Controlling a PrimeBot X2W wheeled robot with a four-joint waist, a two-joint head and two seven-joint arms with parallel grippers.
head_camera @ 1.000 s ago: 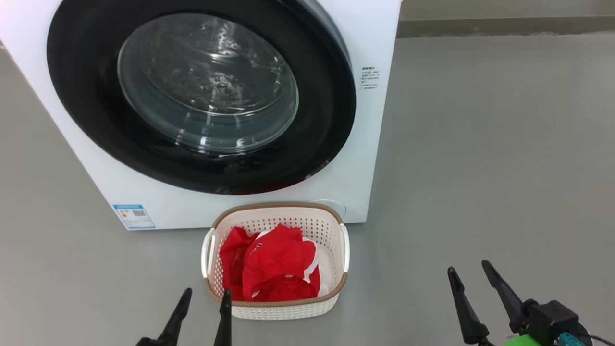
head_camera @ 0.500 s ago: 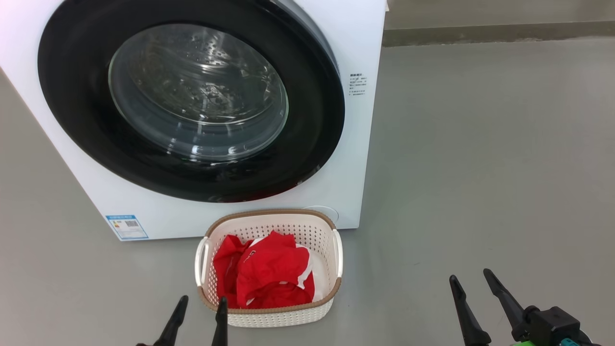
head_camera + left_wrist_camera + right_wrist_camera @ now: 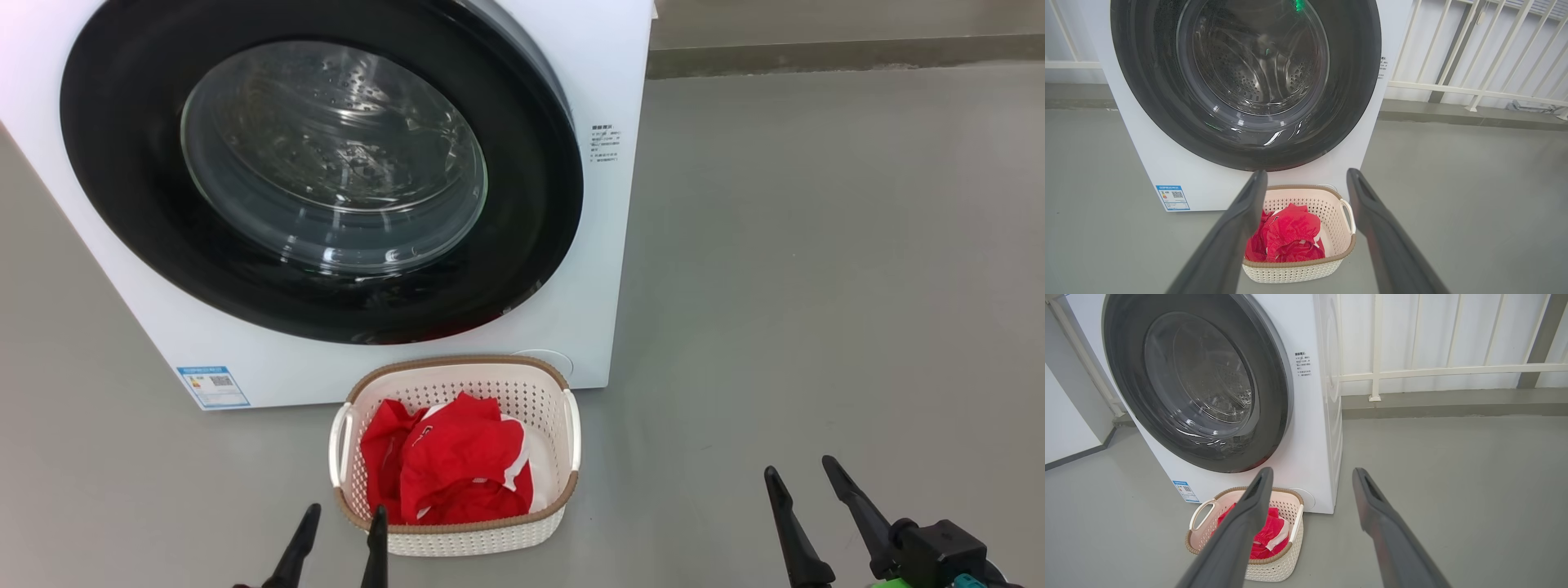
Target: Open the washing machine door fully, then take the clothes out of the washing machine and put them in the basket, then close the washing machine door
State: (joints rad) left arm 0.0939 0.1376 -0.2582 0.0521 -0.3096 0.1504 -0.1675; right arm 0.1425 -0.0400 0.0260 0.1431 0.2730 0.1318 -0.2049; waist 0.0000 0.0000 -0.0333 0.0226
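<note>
The task looks done: the washing machine door [image 3: 326, 155] lies shut on the washing machine [image 3: 608, 65], the red clothes [image 3: 457, 457] sit in the basket [image 3: 457, 363] just in front, and the left gripper [image 3: 345, 507] and right gripper [image 3: 798, 464] hang spread wide, empty

Bright even light, faint shadows, glare on washing machine door [image 3: 326, 163], wrist-view edges bowed

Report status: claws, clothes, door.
Left claw open, empty; right claw open, empty. Bright red clothes in cream perforated plastic basket. Glossy black-rimmed round glass door shut on white washing machine. Nothing obstructing.
</note>
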